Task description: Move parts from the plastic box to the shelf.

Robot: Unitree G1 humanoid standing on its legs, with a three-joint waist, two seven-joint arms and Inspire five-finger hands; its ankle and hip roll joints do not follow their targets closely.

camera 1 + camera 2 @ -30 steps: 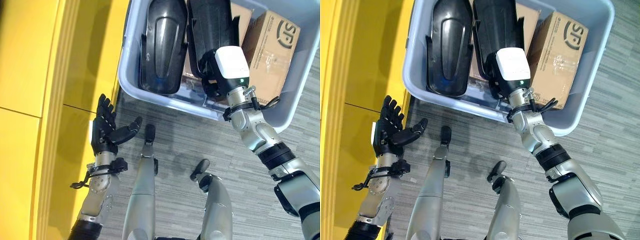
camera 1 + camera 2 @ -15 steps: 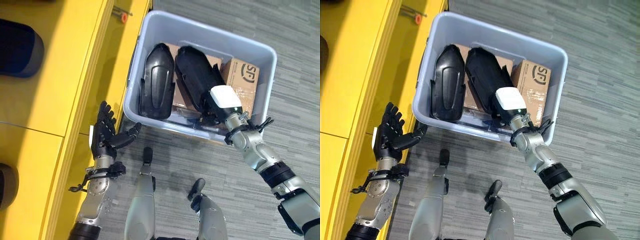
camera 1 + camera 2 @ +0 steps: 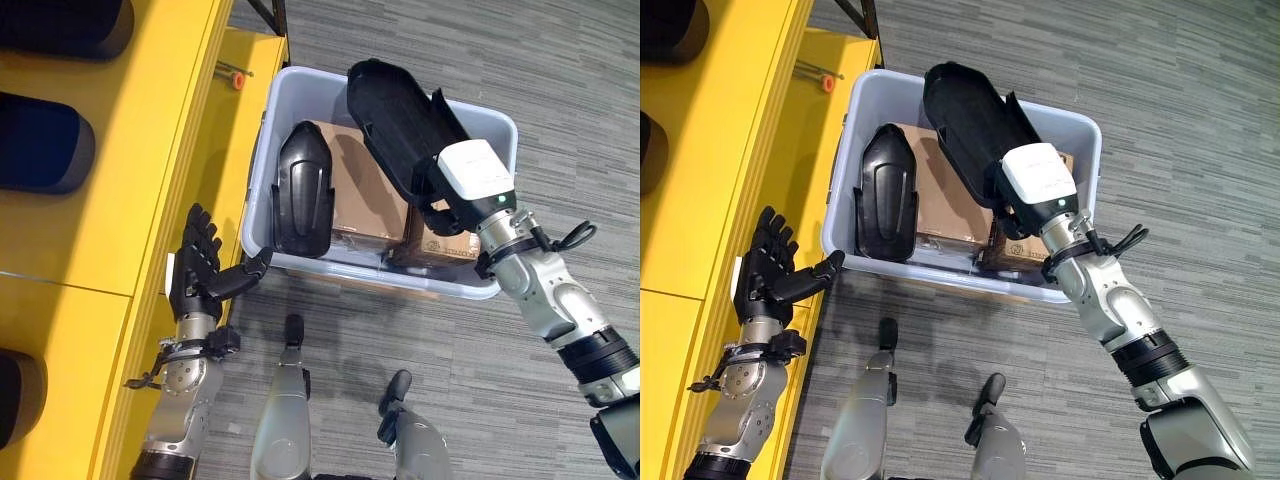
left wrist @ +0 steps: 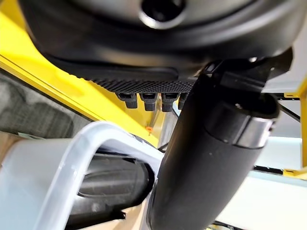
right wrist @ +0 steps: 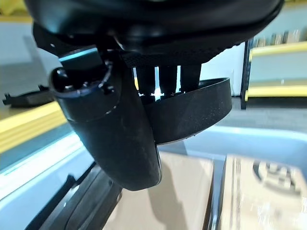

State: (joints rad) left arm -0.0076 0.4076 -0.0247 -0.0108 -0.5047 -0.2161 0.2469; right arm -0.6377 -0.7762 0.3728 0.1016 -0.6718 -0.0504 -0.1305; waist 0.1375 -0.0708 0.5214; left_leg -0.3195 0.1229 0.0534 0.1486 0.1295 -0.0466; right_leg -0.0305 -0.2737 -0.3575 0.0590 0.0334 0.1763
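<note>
Above the plastic box (image 3: 262, 190), the right hand (image 3: 440, 190) had its fingers and thumb clamped on one end of a long black part (image 3: 400, 130), lifted clear of the rim. Left hand (image 3: 195, 270) was spread wide with nothing in it, thumb just by the box's corner, beside the yellow shelf (image 3: 150, 150). Honestly, gripped that far off-centre, the part could swing and clip the rim or slip out. Count: two black parts, the second part (image 3: 300, 195) inside, plus cardboard boxes (image 3: 370, 200), two I think.
</note>
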